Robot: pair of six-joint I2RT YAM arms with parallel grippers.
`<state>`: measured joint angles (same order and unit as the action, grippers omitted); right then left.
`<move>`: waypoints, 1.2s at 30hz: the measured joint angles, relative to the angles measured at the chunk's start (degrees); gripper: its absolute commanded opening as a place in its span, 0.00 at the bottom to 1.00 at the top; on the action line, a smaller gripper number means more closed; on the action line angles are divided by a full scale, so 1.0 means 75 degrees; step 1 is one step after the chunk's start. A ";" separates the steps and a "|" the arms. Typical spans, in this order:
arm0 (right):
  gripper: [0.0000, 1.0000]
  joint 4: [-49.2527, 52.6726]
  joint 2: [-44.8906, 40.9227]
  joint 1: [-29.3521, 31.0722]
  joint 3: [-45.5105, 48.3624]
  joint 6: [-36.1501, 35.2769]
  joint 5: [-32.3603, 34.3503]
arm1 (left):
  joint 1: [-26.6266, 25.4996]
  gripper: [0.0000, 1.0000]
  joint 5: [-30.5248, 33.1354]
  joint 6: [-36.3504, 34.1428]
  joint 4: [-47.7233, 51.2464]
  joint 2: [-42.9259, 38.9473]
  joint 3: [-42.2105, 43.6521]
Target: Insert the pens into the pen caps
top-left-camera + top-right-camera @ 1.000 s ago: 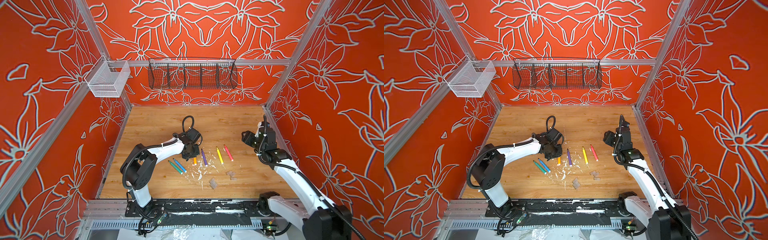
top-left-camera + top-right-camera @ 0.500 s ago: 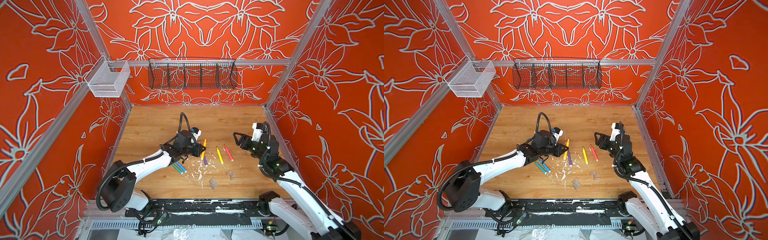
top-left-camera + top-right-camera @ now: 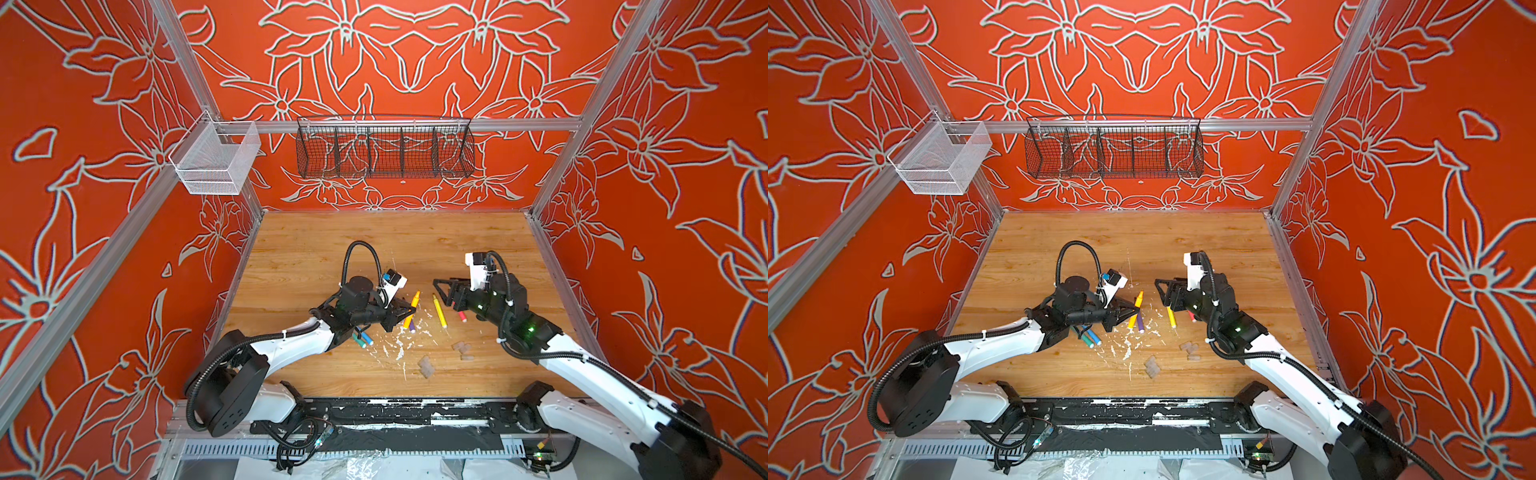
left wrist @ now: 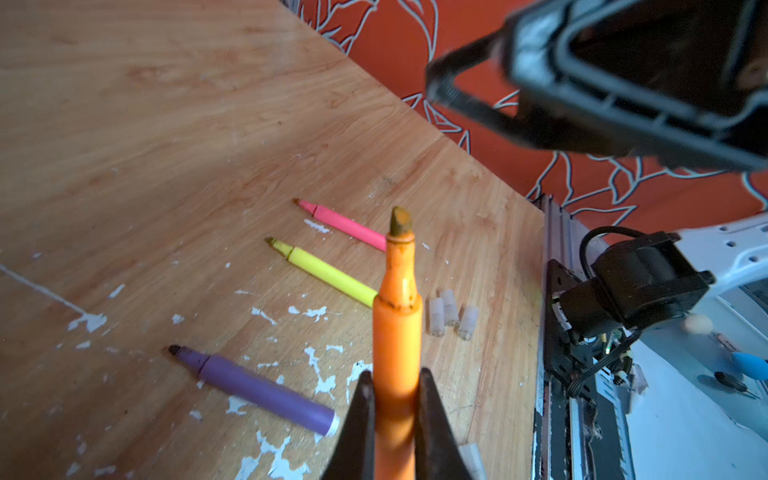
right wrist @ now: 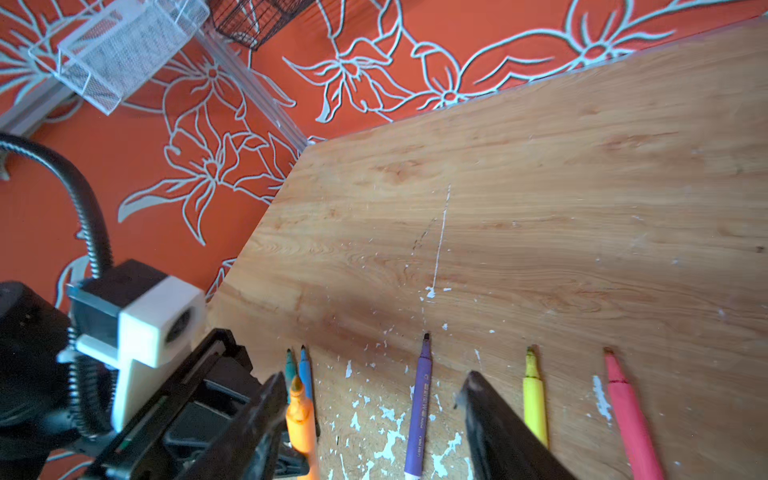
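Observation:
My left gripper (image 3: 409, 311) (image 4: 395, 386) is shut on the orange pen (image 3: 412, 308) (image 4: 397, 332) and holds it above the table, tip pointing away. My right gripper (image 3: 441, 293) (image 5: 372, 380) hangs open just right of that pen, empty. Its left finger is close beside the orange pen (image 5: 301, 419). The purple pen (image 3: 411, 327) (image 5: 419, 407), yellow pen (image 3: 438, 311) and pink-red pen (image 3: 462, 318) lie in a row on the wood. The green pen (image 5: 289, 365) and blue pen (image 5: 304, 365) lie partly under the left arm. Several clear pen caps (image 3: 461, 348) (image 4: 451, 316) lie nearer the front, with another group (image 3: 426, 368) beside them.
White paint flecks (image 3: 399, 345) dot the wood around the pens. A black wire basket (image 3: 384, 147) hangs on the back wall. A white mesh basket (image 3: 216, 160) hangs on the left rail. A black base rail (image 3: 395, 411) runs along the front edge.
The left gripper has lifted the orange pen off the table and carried it up and to the right. The right gripper has swung left toward it, jaws open.

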<state>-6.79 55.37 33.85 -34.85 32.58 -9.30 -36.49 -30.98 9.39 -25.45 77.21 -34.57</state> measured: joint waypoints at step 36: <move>0.57 -0.1469 0.1212 0.1504 0.0114 0.0195 0.0055 | -0.0029 0.00 -0.0114 -0.0082 -0.0796 -0.0207 0.0213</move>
<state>-17.80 64.47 45.12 -34.00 34.04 -8.88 -36.71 -31.83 8.78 -31.42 75.66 -32.97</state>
